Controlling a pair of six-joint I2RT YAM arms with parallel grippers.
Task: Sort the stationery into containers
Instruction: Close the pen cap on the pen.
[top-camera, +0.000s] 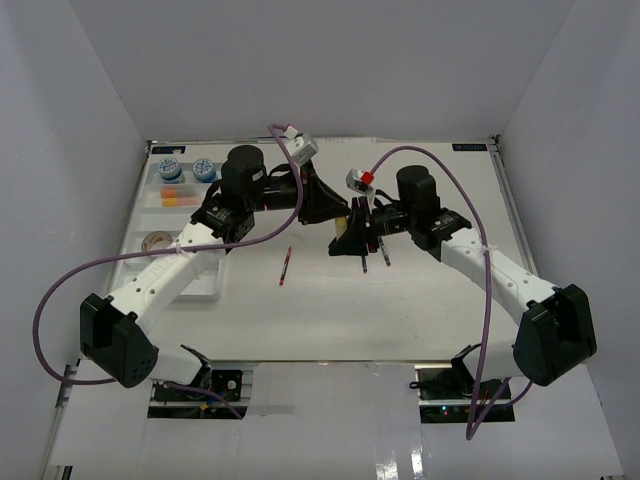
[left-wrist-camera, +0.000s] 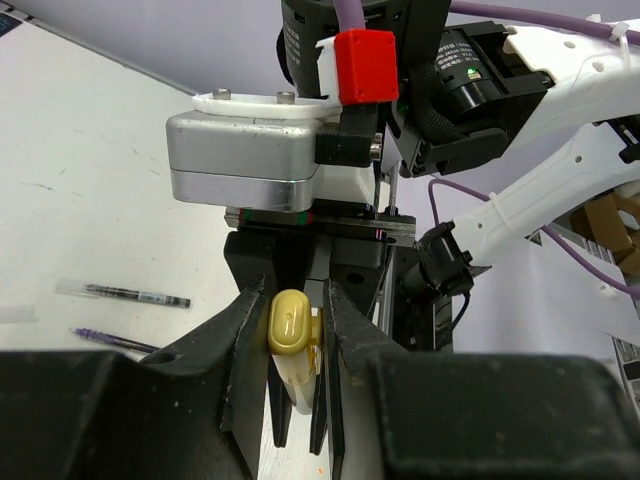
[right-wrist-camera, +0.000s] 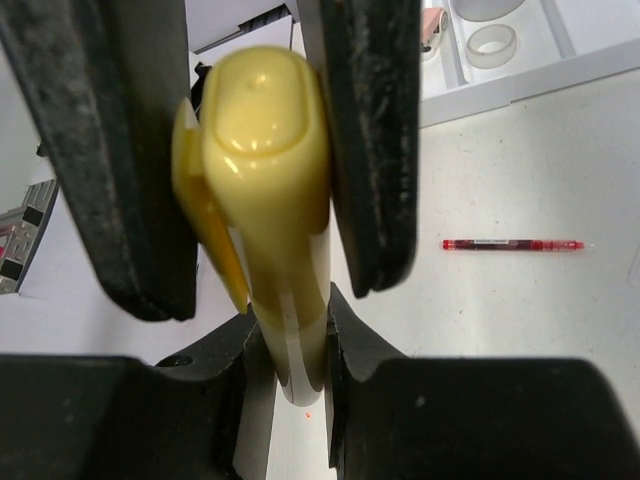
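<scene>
The wrist views show the left gripper (left-wrist-camera: 295, 335) and right gripper (right-wrist-camera: 293, 345) both clamped on one yellow marker (right-wrist-camera: 265, 190); the overhead shows it too

Bright, even light falls from overhead in all three views, leaving the white table (top-camera: 330, 310) close to washed out from the top camera, with only faint, soft-edged shadows near its centre. From my right wrist the yellow marker (right-wrist-camera: 265, 150) sits so close to the lens that it looks soft and swollen, with small glossy highlights toward 12 o'clock, while the red pen (right-wrist-camera: 512, 244) at 3 o'clock is crisper. From my left wrist the black bulk of my left gripper (left-wrist-camera: 295, 300) along 6 o'clock sinks into near-featureless shadow.
</scene>
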